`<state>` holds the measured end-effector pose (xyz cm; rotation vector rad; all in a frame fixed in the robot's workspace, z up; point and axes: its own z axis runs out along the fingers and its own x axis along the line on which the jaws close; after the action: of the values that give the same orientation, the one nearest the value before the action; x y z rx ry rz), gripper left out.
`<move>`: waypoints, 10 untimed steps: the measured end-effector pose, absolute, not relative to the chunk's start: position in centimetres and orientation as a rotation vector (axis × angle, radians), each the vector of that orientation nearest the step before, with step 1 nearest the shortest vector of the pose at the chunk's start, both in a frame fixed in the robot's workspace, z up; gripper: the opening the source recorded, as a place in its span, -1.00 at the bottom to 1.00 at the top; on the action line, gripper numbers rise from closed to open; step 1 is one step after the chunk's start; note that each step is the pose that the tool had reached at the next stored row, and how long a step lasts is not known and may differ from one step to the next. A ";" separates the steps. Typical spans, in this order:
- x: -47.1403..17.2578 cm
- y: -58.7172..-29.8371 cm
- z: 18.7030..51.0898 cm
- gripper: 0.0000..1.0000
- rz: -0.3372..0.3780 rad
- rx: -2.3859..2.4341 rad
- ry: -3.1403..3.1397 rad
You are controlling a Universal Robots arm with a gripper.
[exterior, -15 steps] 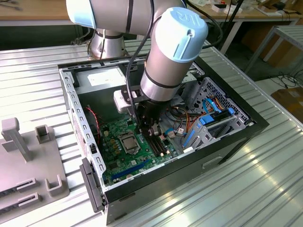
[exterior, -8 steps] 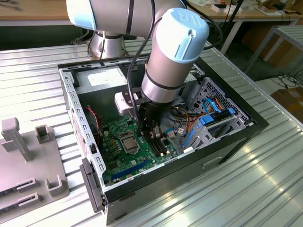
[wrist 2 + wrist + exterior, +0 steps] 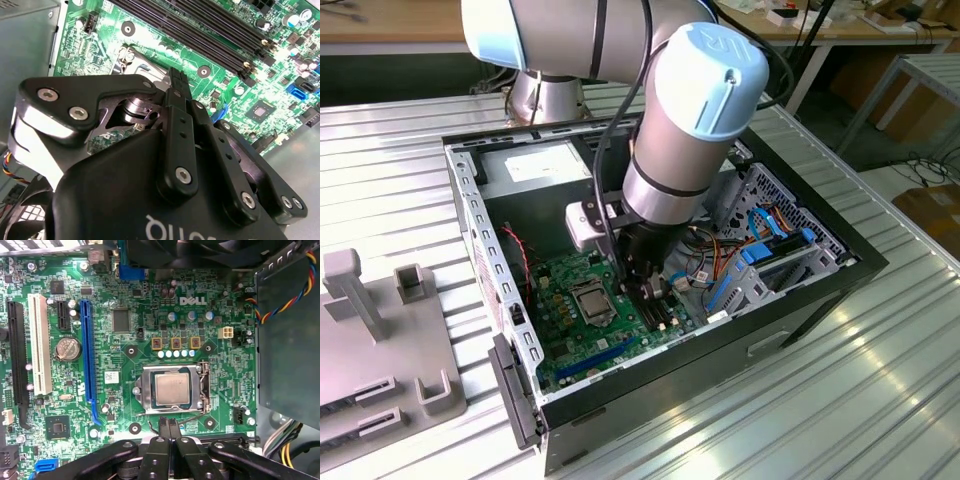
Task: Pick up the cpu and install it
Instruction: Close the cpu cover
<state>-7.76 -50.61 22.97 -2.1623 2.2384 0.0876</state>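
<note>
Exterior view: the arm reaches down into an open computer case (image 3: 470, 200) resting on a ribbed metal worktop (image 3: 880, 400), and the tool (image 3: 642, 288) hangs low over the green motherboard (image 3: 580, 335), just beside the square socket (image 3: 588, 295) on the exterior view's right. A grey fixture block (image 3: 380, 340) sits on the worktop at the exterior view's left, well apart from the case. Second wrist view: the tool (image 3: 176, 82) has its 2 fingers (image 3: 177, 120) pressed together with nothing visible between them; below them lie the memory slots (image 3: 210, 30) and a small dark chipset chip (image 3: 262, 109). First wrist view: the fingers (image 3: 169, 426) are closed tip to tip and empty, hovering just beside the socket's edge. The cpu (image 3: 172, 389) lies flat inside the socket frame (image 3: 145, 390), silvery top up, square to the frame, not tilted. The retention lever (image 3: 187, 416) appears to lie along the frame edge nearest the tool; whether it is fully latched I cannot tell. Judgement on progress: pick-up and placement look complete, since the cpu is seated in the socket and the tool carries nothing. What remains, if anything, is securing the frame, which these pictures do not settle.
</note>
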 end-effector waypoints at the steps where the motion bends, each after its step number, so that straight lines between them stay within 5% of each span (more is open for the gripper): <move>1: -7.8 -50.6 22.9 -0.79 0.088 -2.163 2.237; 10: -7.8 -51.0 22.9 -0.79 0.085 -2.173 2.230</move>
<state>-7.76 -51.01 22.88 -2.1730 2.2303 0.0854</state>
